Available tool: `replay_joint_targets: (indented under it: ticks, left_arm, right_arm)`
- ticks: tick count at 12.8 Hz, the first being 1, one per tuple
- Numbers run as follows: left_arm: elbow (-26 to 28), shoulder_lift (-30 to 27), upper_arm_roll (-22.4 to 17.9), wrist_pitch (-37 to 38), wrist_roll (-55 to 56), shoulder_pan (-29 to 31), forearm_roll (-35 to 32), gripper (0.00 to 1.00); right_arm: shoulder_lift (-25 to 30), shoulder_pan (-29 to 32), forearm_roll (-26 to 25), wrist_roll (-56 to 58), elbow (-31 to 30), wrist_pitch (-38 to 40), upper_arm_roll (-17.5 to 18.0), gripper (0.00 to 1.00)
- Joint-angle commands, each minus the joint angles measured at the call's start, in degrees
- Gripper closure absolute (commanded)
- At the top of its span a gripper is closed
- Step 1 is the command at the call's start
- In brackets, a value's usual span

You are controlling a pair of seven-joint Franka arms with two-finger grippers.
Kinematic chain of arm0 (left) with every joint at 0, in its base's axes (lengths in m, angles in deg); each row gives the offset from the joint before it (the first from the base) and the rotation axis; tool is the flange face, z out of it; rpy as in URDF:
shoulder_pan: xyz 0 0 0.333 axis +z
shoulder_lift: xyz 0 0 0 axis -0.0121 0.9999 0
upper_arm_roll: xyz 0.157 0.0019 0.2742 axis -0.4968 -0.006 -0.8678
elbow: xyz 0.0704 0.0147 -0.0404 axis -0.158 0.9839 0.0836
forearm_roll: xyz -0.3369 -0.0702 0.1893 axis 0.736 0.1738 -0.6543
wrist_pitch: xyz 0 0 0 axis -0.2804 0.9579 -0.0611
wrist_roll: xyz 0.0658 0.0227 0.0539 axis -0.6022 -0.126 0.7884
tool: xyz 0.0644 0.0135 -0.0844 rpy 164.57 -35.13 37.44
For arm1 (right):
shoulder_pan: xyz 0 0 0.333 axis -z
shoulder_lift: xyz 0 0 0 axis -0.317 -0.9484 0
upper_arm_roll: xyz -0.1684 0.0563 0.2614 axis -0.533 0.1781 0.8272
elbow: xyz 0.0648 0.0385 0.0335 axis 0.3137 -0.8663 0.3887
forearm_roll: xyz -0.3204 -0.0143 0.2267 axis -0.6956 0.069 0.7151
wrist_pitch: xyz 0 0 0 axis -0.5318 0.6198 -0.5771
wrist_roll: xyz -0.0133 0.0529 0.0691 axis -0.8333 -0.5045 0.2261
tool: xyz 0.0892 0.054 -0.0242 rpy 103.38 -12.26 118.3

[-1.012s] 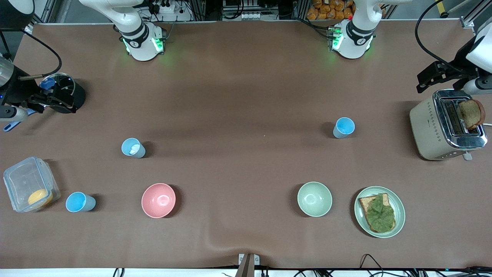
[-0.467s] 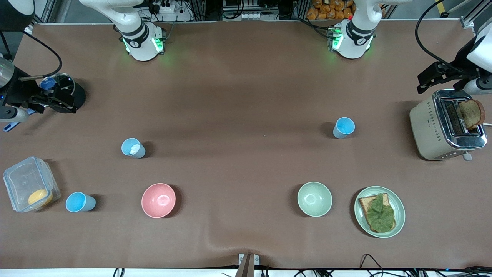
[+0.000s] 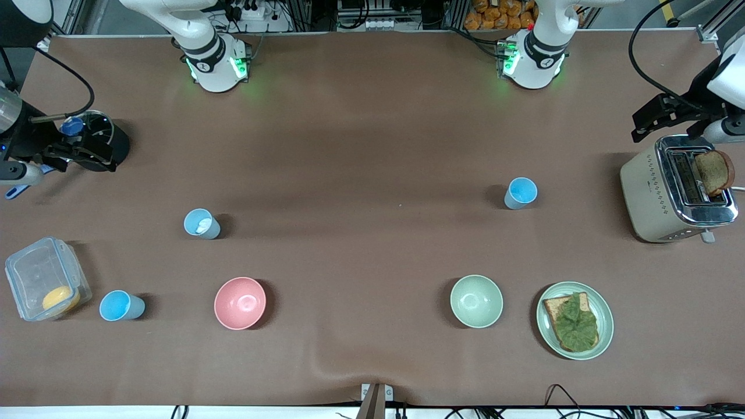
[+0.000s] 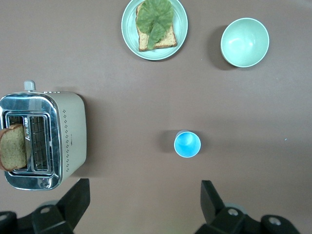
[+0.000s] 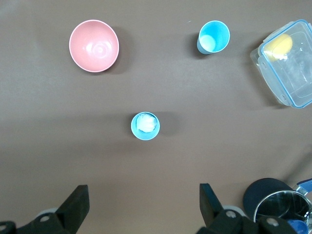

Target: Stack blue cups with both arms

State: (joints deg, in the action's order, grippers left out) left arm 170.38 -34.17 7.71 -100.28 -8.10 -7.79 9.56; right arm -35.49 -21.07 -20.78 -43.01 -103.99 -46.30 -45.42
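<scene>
Three blue cups stand upright and apart on the brown table. One cup (image 3: 521, 192) (image 4: 187, 145) is toward the left arm's end. A cup with a whitish inside (image 3: 202, 223) (image 5: 145, 126) is toward the right arm's end. The third cup (image 3: 121, 306) (image 5: 213, 37) stands nearer the front camera, beside a clear box. My left gripper (image 4: 145, 184) hangs high over bare table, open and empty. My right gripper (image 5: 144, 187) likewise hangs high over bare table, open and empty. Both grippers are in the front view, the left at its right edge and the right at its left edge.
A pink bowl (image 3: 240, 302) and a pale green bowl (image 3: 476, 301) sit nearer the front camera. A plate with toast and lettuce (image 3: 605, 326), a toaster (image 3: 652, 192), a clear lidded box (image 3: 35, 273) and a black round appliance (image 3: 116, 142) stand toward the table's ends.
</scene>
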Motion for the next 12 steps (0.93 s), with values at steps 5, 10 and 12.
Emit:
replay_joint_targets:
  ticks: [5, 10, 12]
  left_arm:
    - [-0.84, 0.34, 0.31, -0.23, 0.56, 0.33, -0.87, 0.0]
    - [-0.76, 0.34, 0.31, -0.49, 0.56, 0.33, -0.95, 0.0]
    - [-0.76, 0.34, 0.31, -0.49, 0.56, 0.33, -0.96, 0.0]
  right_arm:
    - [-3.78, -1.09, -0.81, -0.35, 1.12, 1.17, 0.77, 0.0]
    - [-10.65, -5.66, -0.99, -1.66, -7.37, -7.4, 0.68, 0.0]
    - [-11.0, -6.81, -1.34, -3.42, -14.31, -17.32, 0.6, 0.0]
